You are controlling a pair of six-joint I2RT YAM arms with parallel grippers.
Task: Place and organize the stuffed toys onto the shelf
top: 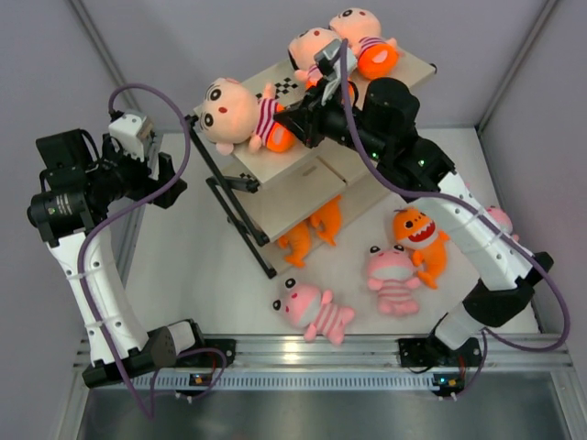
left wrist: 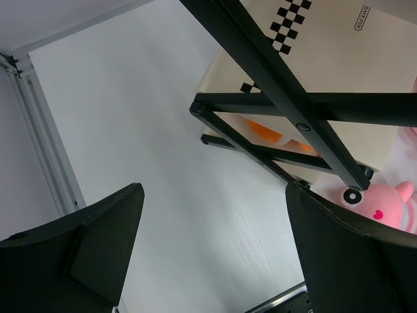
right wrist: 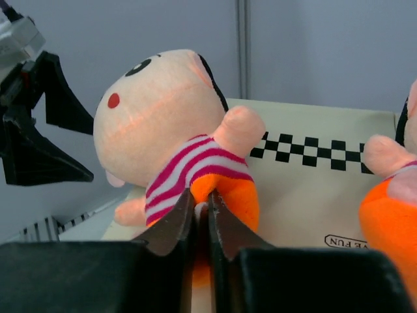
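A peach-faced doll (top: 234,115) (right wrist: 163,124) in a striped shirt lies at the left end of the shelf's top board (top: 303,160) (right wrist: 306,195). My right gripper (top: 286,122) (right wrist: 202,202) is shut on the doll, pinching a fold of its orange bottom. Two more dolls (top: 316,50) (top: 362,37) sit at the far end of the board. On the table lie pink striped animals (top: 393,275) (top: 312,310) and an orange toothy creature (top: 420,236). Two more orange toys lie on the shelf's lower level. My left gripper (top: 165,179) (left wrist: 215,195) hangs open and empty left of the shelf.
The shelf's black metal frame (left wrist: 287,85) crosses close in front of the left gripper, with a pink animal (left wrist: 384,205) behind it. A further pink toy (top: 500,218) peeks out behind the right arm. Grey walls close in on both sides.
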